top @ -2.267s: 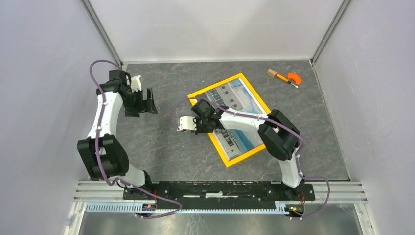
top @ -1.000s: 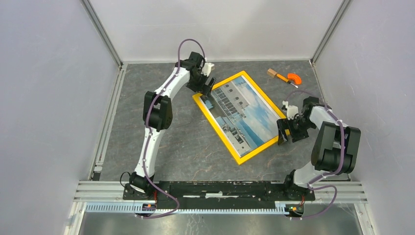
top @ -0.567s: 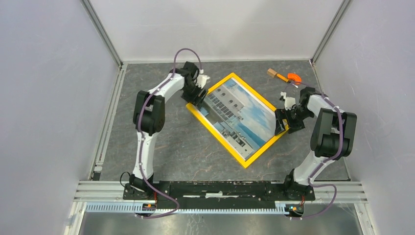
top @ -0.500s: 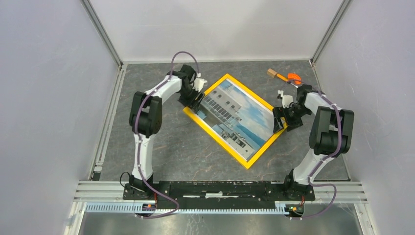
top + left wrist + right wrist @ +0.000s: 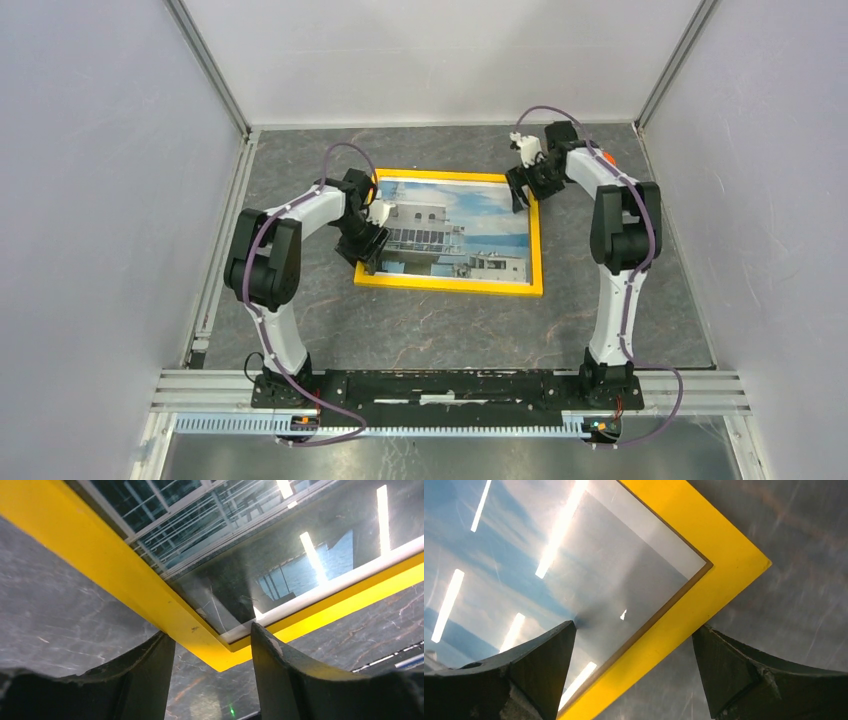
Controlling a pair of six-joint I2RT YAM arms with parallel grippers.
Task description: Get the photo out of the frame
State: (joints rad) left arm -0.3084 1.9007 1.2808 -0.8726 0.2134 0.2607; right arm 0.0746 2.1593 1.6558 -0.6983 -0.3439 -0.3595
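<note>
Left wrist: frame (image 5: 100, 560) corner between wide-apart jaws of left pincer (image 5: 211, 636)

my left gripper (image 5: 212, 640) spread around a frame (image 5: 125, 575) corner, table (image 5: 60, 615) free outside both fingers, my right gripper (image 5: 634, 630) wide over another corner, table free past it, back wall (image 5: 440, 60) near behind it

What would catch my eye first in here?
The bright yellow frame lies flat in the middle, with a photo of a white building under blue sky inside. Two white-and-black arms reach in, the left tool open at its near-left corner and the right tool open at its far-right corner.
</note>
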